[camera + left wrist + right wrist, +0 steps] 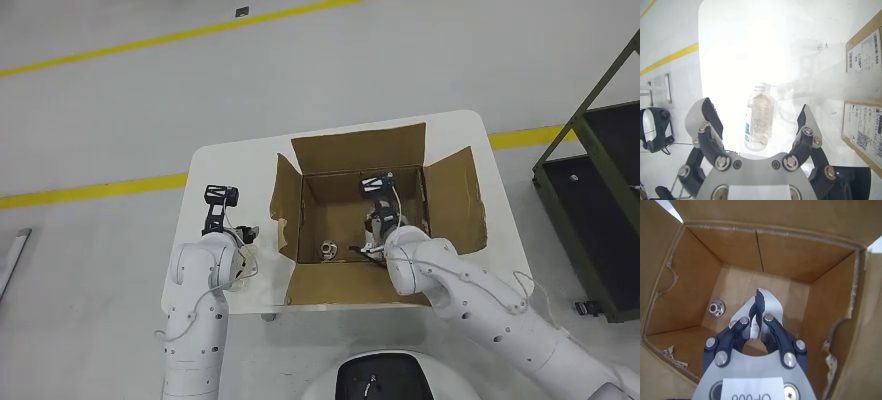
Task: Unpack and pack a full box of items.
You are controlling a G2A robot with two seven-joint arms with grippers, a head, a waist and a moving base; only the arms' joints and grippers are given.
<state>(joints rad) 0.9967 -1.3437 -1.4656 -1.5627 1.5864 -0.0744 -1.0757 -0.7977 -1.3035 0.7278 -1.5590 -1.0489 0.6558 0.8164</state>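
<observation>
Two fingers of the left gripper [755, 103] stood spread wide over the table [730, 47], holding nothing. Straight ahead of them, centred in the gap, a clear plastic bottle [758, 117] appeared to lie on its side. Its base was toward the wrist and its white cap pointed away, so its long axis ran along the gripper's reach and across the line on which the fingers would close. A straight descent would likely put one finger on each flank. That arm was plainly the nearer one. The cardboard box [863, 121] sat off to the side, apart from the bottle. The right gripper [758, 298] hung deep inside the box, pads pressed together. A white scrap showed behind them, and I could not tell whether it was pinched. A metal flange [716, 308] lay on the box floor nearby.
</observation>
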